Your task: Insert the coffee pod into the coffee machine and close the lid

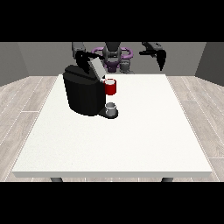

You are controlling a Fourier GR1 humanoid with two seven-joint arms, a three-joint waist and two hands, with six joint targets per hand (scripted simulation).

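We see a black coffee machine on the white desk, its grey lid tilted up.
The hand at the view's left sits at the lid; we cannot tell its fingers. The hand at the view's right hangs raised, fingers relaxed. The red pod holder juts out above a grey cup.

Hidden or too small to tell

The hand at the view's left sits partly behind the coffee machine and its raised lid; its fingers are too small to read; the pod cannot be made out; the desk hides the robot's lower body.
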